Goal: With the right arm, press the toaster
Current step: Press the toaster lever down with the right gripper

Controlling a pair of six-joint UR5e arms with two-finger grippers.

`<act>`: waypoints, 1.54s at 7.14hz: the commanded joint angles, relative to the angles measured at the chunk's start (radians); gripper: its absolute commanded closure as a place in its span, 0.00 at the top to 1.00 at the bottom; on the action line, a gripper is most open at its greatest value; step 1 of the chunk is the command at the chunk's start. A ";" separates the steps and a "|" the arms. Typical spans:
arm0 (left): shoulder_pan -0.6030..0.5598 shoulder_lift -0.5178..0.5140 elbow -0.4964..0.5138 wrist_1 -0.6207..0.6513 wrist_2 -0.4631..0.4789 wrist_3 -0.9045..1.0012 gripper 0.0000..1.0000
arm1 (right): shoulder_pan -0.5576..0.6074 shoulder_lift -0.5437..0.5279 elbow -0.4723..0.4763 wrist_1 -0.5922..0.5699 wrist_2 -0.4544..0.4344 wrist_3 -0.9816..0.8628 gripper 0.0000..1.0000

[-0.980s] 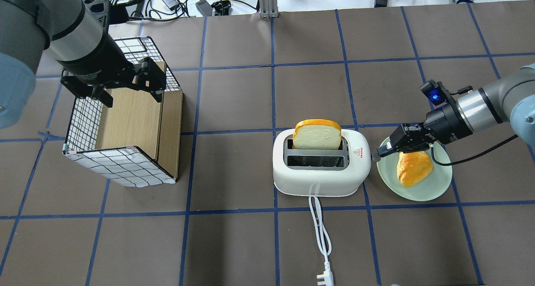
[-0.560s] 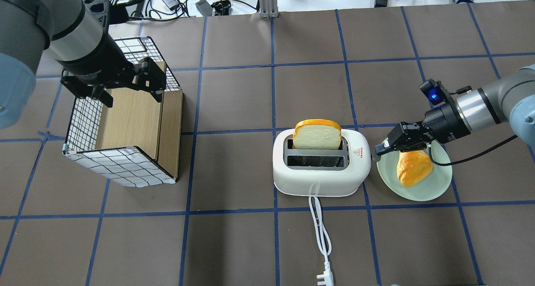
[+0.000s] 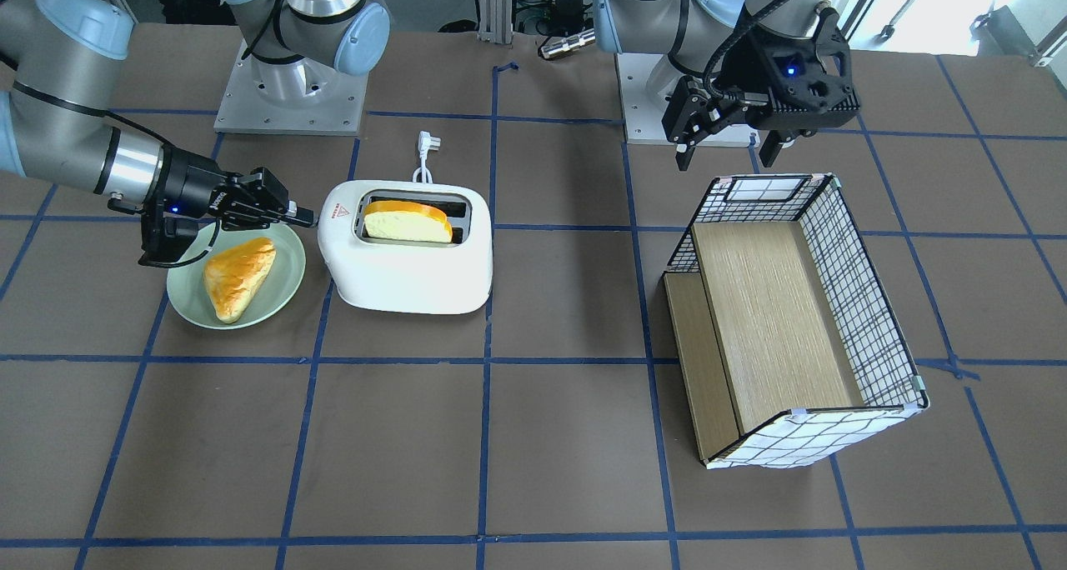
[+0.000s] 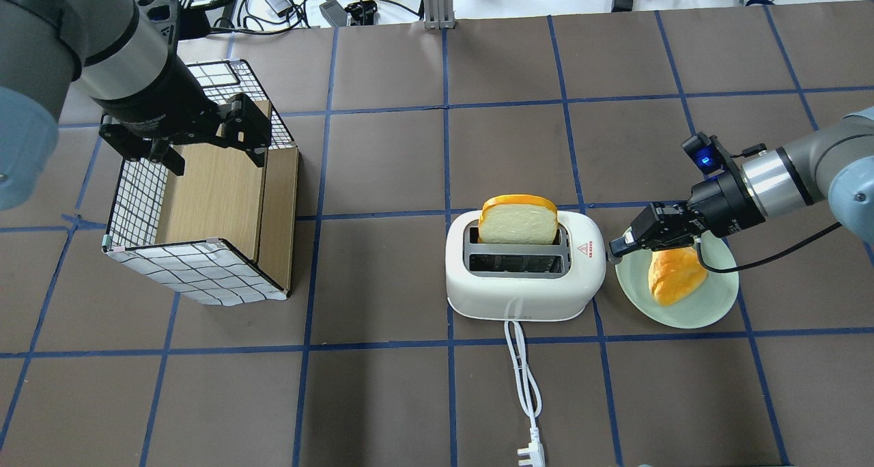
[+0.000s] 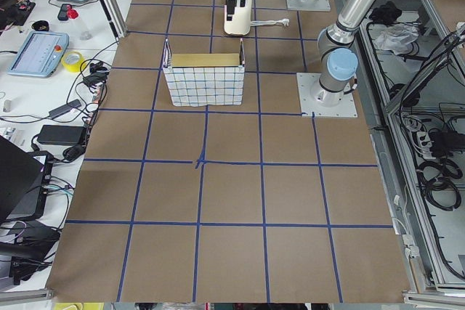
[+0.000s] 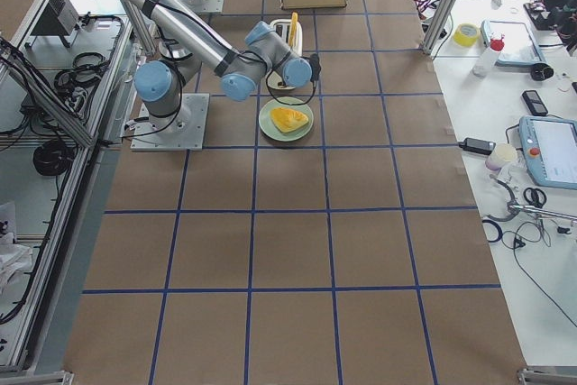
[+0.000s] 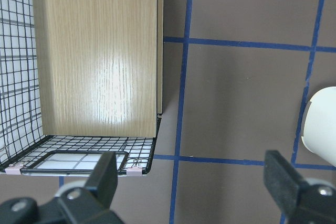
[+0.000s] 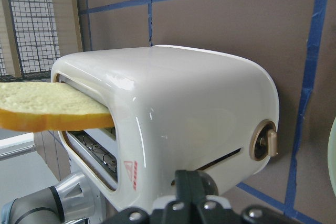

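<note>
The white toaster (image 4: 526,282) stands mid-table with a bread slice (image 4: 517,221) upright in its far slot. It also shows in the front view (image 3: 408,262) and the right wrist view (image 8: 194,119). My right gripper (image 4: 612,248) is shut and empty, with its tips at the toaster's right end, right at the grey lever knob (image 8: 209,184). It also shows in the front view (image 3: 304,217). My left gripper (image 4: 213,154) is open and empty, and hangs over the wire basket (image 4: 205,276), far from the toaster.
A green plate (image 4: 683,313) with a pastry (image 4: 676,274) lies just right of the toaster, under my right wrist. The white cord and plug (image 4: 531,450) trail toward the near edge. A gold dial (image 8: 264,141) sits on the toaster's end face.
My right gripper has shifted slightly toward the toaster's end and a little farther back. The bread slice and left arm have not moved.
</note>
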 commanded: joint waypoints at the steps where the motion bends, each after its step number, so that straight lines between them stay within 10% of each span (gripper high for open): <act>1: 0.000 0.000 0.000 0.000 0.000 0.000 1.00 | 0.000 0.001 0.023 -0.008 0.007 -0.001 0.00; 11: 0.000 0.000 0.000 0.000 0.000 0.000 1.00 | 0.000 0.053 0.026 -0.045 0.005 -0.048 0.00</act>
